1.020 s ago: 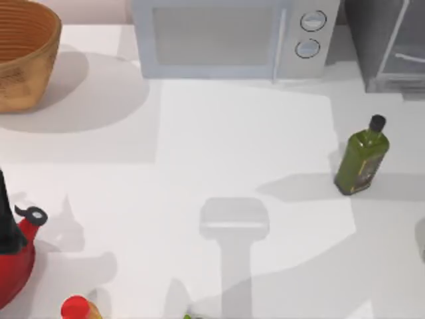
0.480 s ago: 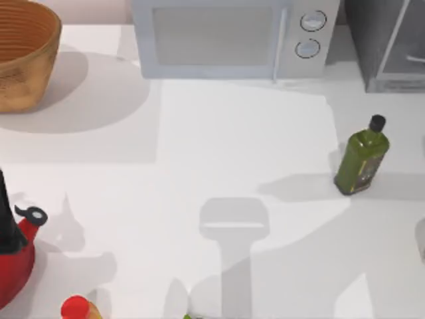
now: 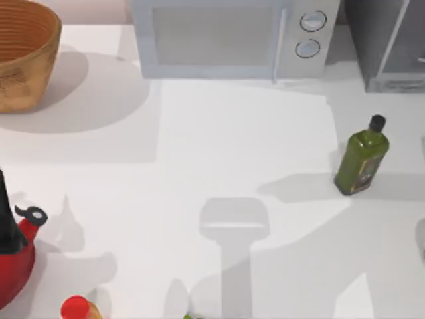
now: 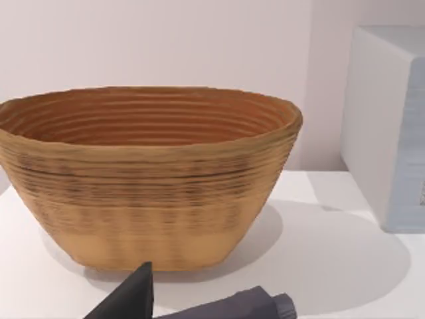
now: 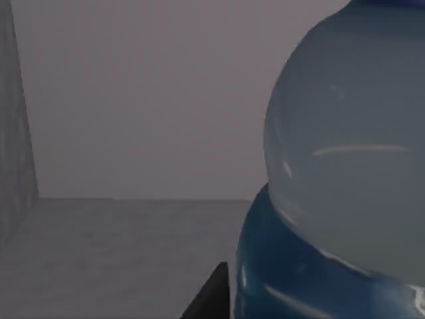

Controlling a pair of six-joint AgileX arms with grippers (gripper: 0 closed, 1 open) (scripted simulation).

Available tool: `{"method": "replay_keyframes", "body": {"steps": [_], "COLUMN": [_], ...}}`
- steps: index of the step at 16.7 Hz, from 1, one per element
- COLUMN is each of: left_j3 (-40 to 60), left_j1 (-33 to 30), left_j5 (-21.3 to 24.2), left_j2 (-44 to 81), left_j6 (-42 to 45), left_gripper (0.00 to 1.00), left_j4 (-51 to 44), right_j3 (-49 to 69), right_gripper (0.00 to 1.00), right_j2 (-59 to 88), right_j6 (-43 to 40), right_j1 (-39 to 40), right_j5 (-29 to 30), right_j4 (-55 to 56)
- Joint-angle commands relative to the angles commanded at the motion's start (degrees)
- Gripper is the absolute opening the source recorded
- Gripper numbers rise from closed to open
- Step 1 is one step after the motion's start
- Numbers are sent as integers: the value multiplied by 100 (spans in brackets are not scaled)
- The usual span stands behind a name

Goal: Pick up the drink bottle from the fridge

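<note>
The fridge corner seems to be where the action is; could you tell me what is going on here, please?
The right arm has reached into the fridge at the table's far right. Its wrist view looks into the grey interior, with the drink bottle very close to the camera, standing on the fridge floor. Whether it is gripped cannot be told. The left gripper idles near the wicker basket. A green bottle stands in front of the fridge.
</note>
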Motion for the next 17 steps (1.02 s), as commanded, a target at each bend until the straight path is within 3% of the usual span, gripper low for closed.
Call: {"method": "replay_keyframes", "body": {"steps": [6,17], "left_j3": [0,0], "left_j1": [0,0], "left_j5": [0,0], "left_j2": [0,0], "left_j6": [0,0], "left_gripper": [100,100], "left_j4": [0,0], "right_j3": [0,20], "right_gripper": [2,0], "right_j2": [0,-112], "right_j6": [0,9], "right_j1": [0,-14], "right_j5": [0,-4], "right_j4": [0,-100]}}
